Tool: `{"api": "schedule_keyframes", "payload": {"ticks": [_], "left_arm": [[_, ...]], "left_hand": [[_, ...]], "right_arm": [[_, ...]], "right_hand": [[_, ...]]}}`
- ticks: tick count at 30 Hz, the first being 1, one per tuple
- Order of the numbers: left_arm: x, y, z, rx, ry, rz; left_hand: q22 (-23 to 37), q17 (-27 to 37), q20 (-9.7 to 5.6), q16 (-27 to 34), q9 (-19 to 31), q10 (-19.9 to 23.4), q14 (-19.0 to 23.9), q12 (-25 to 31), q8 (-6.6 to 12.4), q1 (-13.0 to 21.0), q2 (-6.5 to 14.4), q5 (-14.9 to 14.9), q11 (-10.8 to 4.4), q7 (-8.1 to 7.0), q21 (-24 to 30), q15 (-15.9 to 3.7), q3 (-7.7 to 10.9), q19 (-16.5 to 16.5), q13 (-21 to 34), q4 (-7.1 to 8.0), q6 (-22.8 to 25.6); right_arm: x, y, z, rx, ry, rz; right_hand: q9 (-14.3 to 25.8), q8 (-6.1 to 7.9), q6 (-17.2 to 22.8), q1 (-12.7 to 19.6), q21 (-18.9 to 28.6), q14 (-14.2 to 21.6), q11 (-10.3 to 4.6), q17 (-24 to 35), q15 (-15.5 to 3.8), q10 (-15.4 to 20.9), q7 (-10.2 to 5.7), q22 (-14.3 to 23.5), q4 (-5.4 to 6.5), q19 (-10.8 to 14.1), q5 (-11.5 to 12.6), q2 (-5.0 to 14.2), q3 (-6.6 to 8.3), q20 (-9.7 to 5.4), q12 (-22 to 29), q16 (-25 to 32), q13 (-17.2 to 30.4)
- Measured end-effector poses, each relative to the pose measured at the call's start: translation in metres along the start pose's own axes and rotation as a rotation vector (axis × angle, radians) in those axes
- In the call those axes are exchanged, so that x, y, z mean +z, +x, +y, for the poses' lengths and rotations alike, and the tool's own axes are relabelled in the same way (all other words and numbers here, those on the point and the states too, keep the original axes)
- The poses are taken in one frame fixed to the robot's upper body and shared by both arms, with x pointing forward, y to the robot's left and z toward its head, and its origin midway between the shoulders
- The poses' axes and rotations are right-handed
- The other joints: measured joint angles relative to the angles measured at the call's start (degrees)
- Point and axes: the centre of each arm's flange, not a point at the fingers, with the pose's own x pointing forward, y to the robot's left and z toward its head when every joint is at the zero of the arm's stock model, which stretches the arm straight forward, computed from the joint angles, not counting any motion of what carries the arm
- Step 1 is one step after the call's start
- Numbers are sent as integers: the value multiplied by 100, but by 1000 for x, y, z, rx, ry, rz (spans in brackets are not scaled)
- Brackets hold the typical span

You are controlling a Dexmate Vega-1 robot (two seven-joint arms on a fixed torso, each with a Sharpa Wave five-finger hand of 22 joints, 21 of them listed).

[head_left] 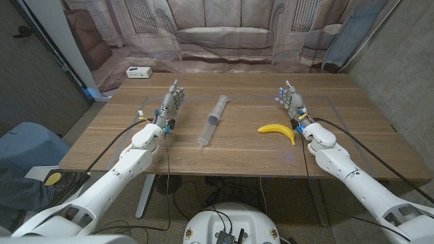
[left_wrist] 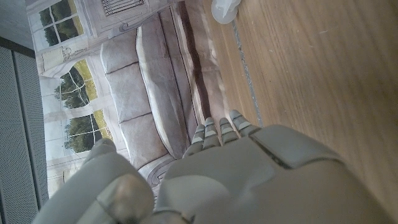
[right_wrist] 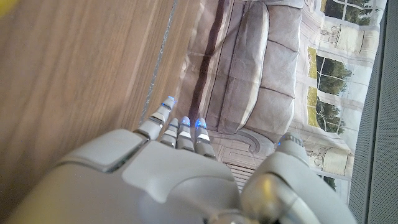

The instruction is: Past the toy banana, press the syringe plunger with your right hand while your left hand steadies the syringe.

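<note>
Both robot hands up and waiting, syringe lying between them on the wood-grain surface.

We have the clear plastic syringe lying lengthwise at the middle of the surface, a slim tube with its plunger end pointing away from us. Just to its right lies the toy banana, smooth, yellow and curved. Our left robot hand stands left of the syringe, well apart from it, fingers straight and close together, gripping nothing. Our right robot hand stands beyond the banana, near its far side, fingers likewise extended, blue lights at the tips, nothing held. A white power strip sits at the far left corner.
</note>
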Motion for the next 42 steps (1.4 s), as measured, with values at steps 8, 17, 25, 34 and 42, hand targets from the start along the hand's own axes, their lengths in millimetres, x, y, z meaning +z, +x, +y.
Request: {"api": "schedule_keyframes", "payload": {"ticks": [8,17,25,34,42], "left_arm": [[2,-4,-4,-6,1,-3],[7,-6,-5,-15,25,-11],[17,-7,-7,-30,59,-33],[23,-16,-10,-17,127,-32],[25,-24,-12,-11,178,-31]], "left_hand": [[0,0,27,0,0,31,54,21,0,30,30,0,30,20,0,53,31,27,-17,-18,21],[-1,0,124,39,0,174,199,44,40,129,82,-1,26,-22,-39,28,79,124,-43,-66,187],[-1,-1,118,63,0,237,291,88,40,256,106,-27,27,-12,-39,23,115,170,-43,-136,259],[-1,-1,159,105,-1,411,544,132,40,566,145,-114,-3,23,-39,9,229,499,-59,-361,416],[26,-1,182,105,-1,545,718,177,88,830,225,-160,-13,29,-86,21,325,669,-53,-519,566]], "right_arm": [[-1,-8,1,3,3,-7],[-2,-16,-2,-8,3,-19],[-2,-22,-3,-17,5,-31],[-1,-27,-3,-23,4,-41],[0,-32,-3,-28,2,-47]], "right_hand": [[0,0,21,0,0,0,-1,27,0,0,-21,-1,0,0,0,0,0,0,0,0,-1],[-1,0,30,-1,-1,0,-1,27,-1,1,-31,-1,0,-1,0,0,0,0,0,0,-1],[-1,0,60,-1,-1,21,-2,27,20,1,0,-1,0,-1,0,0,0,0,0,0,-1],[-1,0,60,-1,-26,21,29,26,19,32,0,-2,1,19,0,0,-1,21,0,0,-2],[-2,0,60,-1,-27,44,29,26,42,32,0,-2,1,19,0,0,-1,21,0,-1,-2]]}}
